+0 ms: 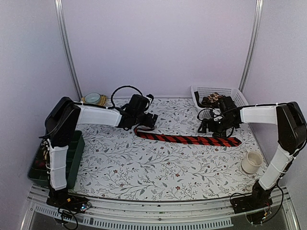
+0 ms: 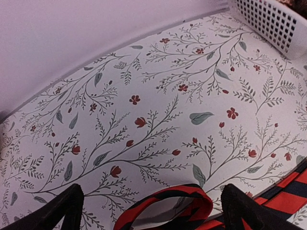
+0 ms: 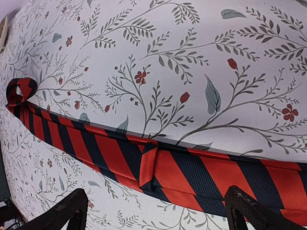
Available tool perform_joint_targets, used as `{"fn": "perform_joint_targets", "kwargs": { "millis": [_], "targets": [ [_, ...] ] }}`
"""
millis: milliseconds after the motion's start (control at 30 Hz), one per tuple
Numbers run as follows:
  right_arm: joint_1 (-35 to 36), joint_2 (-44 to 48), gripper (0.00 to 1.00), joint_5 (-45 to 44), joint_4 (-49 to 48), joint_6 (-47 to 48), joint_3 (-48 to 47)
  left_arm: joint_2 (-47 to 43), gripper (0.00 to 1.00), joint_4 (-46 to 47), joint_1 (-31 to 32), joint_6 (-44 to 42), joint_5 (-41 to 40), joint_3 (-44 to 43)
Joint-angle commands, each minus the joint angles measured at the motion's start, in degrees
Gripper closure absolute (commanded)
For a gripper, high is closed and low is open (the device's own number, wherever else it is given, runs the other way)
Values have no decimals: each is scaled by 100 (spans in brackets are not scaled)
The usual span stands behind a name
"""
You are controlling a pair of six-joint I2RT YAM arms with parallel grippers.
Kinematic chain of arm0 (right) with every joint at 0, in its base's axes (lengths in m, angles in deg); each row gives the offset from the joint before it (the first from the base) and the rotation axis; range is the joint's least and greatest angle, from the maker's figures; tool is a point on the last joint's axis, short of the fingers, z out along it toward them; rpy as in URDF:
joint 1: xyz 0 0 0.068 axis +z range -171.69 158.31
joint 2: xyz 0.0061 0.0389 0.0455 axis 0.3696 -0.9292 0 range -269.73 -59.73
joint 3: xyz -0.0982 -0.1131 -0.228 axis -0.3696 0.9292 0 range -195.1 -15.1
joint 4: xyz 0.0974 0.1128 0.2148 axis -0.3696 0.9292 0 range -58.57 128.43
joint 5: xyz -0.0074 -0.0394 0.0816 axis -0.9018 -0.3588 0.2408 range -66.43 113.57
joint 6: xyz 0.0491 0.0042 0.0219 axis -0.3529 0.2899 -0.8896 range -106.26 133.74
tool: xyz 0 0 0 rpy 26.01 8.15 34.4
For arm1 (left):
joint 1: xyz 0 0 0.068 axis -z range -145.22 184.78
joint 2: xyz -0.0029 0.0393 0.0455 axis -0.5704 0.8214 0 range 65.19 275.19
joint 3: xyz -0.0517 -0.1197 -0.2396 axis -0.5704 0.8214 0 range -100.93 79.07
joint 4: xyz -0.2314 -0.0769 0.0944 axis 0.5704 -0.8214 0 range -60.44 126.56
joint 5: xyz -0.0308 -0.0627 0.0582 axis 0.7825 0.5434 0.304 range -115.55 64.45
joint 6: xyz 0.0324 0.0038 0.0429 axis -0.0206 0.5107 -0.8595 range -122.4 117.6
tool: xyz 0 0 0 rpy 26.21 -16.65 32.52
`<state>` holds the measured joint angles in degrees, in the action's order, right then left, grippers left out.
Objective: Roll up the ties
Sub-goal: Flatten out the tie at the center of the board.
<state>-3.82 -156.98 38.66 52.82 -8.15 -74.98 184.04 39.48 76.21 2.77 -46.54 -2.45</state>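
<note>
Left fingers (image 2: 62, 211) spread wide, holding nothing. The narrow end of the red-and-black striped tie (image 1: 192, 139) is curled into a small open loop (image 2: 192, 197) that sits on the table (image 2: 144, 96) right between them, just ahead of the tips, not pinched. Looks like the start of the coil, and the fingers sit either side of it so they can close on it and turn it over.

Right fingers (image 3: 249, 211) also fully apart and empty. The tie strip (image 3: 120, 158) runs flat across the table between and just beyond them, with its small sewn fabric loop (image 3: 147, 165) about midway between the two tips. Can't tell if the tips touch the cloth. Probably parked there to pin or steady the long part so it stays straight while the other end gets rolled.

The rest of the tie lies flat, stretched out from the left fingers past the right ones, its wide end beyond the right fingers near the white cup (image 1: 252, 162). Rolling barely begun: one loop only.

The white basket (image 1: 233, 91) behind the right fingers holds a brownish bundle (image 1: 213, 99), maybe more ties, too blurred to say.
</note>
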Motion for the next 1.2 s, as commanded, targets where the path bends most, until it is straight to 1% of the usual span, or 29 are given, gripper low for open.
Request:
{"fn": "perform_joint_targets", "kwargs": {
  "millis": [0, 133, 233, 333, 400, 500, 567, 733, 800, 900, 967, 1167],
  "targets": [
    [91, 202, 0, 137, -440, -156, 81, 344, 1, -315, 95, -402, -24, -483],
    [124, 25, 0, 118, -449, -183, 89, 710, 7, -543, 184, -767, -58, -932],
    [128, -42, 0, 118, -443, -193, 84, 865, 5, -679, 283, -1227, 19, -1123],
    [129, -81, 0, 102, -403, -187, 81, 876, 3, -923, 290, -1637, 451, -1225],
    [130, -115, 0, 78, -350, -172, 58, 884, 1, -1340, 272, -2007, 801, -1367],
    [139, -167, 0, 65, -272, -133, 35, 940, 1, -1928, 212, -2370, 1257, -1592],
    [148, -195, 0, 73, -267, -116, 36, 983, 3, -2195, 160, -2505, 1422, -1727],
    [165, -210, 0, 73, -220, -98, 18, 1184, 8, -2563, 97, -2800, 1484, -2016],
    [172, -224, 0, 60, -197, -88, 11, 1360, 10, -2889, 62, -2886, 1583, -2274],
    [180, -224, 0, 34, -186, -70, 23, 1588, 11, -3249, 28, -3008, 1512, -2586],
    [183, -228, 0, 38, -183, -61, 21, 1669, 11, -3275, 31, -3136, 1331, -2683],
    [210, -269, 0, 64, -138, -32, 17, 1785, 21, -3142, -34, -3394, 972, -2852]
  ]
}}
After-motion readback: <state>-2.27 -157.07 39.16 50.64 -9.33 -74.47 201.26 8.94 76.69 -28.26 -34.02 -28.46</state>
